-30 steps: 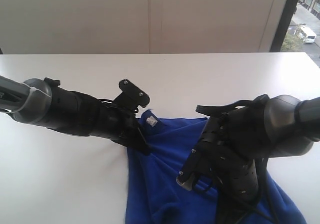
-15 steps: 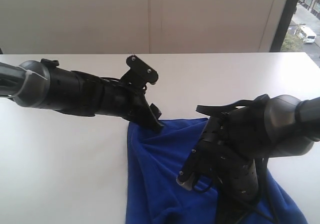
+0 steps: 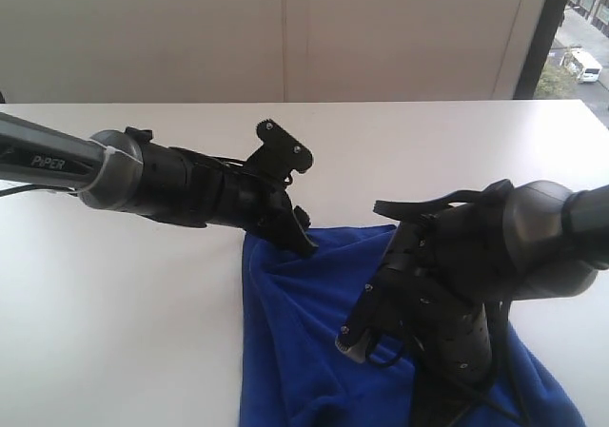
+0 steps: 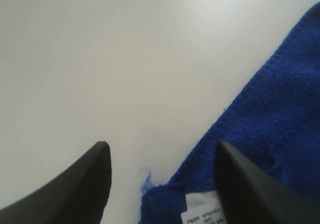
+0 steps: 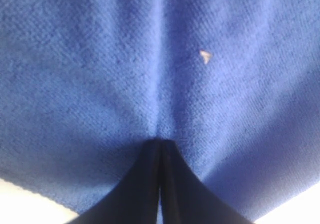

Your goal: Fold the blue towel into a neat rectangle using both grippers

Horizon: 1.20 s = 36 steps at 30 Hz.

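Blue towel (image 5: pixel 100 59) pinched by right claw (image 5: pixel 159 143); left claw (image 4: pixel 161 145) spread.

Rumpled royal-blue towel (image 3: pixel 295 322), a fold pinched in the right end effector (image 5: pixel 159 142)

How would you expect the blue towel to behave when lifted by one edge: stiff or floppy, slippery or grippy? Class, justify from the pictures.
Probably floppy: the blue towel lies in soft rumpled folds, and a crease runs out from the shut right gripper. Likely grippy, not slippery: its surface looks fuzzy. Expect it to drape rather than hold shape.
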Motion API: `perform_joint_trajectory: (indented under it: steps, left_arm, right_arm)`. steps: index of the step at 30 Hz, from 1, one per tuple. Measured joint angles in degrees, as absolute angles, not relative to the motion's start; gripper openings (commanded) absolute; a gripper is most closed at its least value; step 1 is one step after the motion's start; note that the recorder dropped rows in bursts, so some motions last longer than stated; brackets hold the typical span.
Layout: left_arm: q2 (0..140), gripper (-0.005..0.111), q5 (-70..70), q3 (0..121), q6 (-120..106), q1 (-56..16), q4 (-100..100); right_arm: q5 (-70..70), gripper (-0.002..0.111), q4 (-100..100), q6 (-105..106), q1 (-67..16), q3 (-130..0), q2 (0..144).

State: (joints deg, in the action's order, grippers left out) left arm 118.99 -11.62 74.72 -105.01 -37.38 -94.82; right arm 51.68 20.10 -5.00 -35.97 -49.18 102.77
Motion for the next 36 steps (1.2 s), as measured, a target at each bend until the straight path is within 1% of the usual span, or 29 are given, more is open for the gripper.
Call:
perform_joint_trajectory:
  steps: [3, 6, 7, 9, 13, 14, 22, 29, 33, 36]
  left_arm:
    - [119.1, 0.061, -11.6, 75.0, -105.0, -37.4, -94.8]
    - [119.1, 0.049, -11.6, 75.2, -105.0, -37.4, -94.8]
    - [119.1, 0.042, -11.6, 75.2, -105.0, -37.4, -94.9]
    - [119.3, 0.031, -11.6, 75.2, -105.0, -37.4, -94.9]
    - [119.3, 0.003, -11.6, 75.2, -105.0, -37.4, -94.9]
    - [119.3, 0.0, -11.8, 75.2, -105.0, -37.4, -94.9]
    - [117.7, 0.0, -21.4, 75.2, -108.9, -37.4, -98.1]
    - [110.5, 0.0, -27.6, 73.3, -112.1, -37.4, -98.4]
    - [106.7, 0.0, -32.4, 68.5, -112.1, -37.4, -98.5]
    - [104.8, 0.0, -33.8, 63.4, -112.1, -37.4, -98.7]
  right_arm:
    - [51.7, 0.0, 20.1, -5.0, -36.0, -49.2, 102.8]
    - [51.7, 0.0, 20.1, -5.0, -36.0, -49.2, 102.8]
    - [51.7, 0.0, 20.1, -5.0, -36.0, -49.2, 102.8]
    - [51.7, 0.0, 20.1, -5.0, -36.0, -49.2, 102.8]
    - [51.7, 0.0, 20.1, -5.0, -36.0, -49.2, 102.8]
    - [51.7, 0.0, 20.1, -5.0, -36.0, -49.2, 102.8]
    - [51.7, 0.0, 18.1, -4.7, -36.0, -49.2, 102.8]
    - [52.5, 0.0, 1.8, 8.8, -36.5, -49.4, 102.1]
    - [50.8, 0.0, -8.8, 15.3, -40.6, -50.0, 102.0]
    - [46.5, 0.0, -15.3, 18.5, -44.3, -53.4, 103.0]
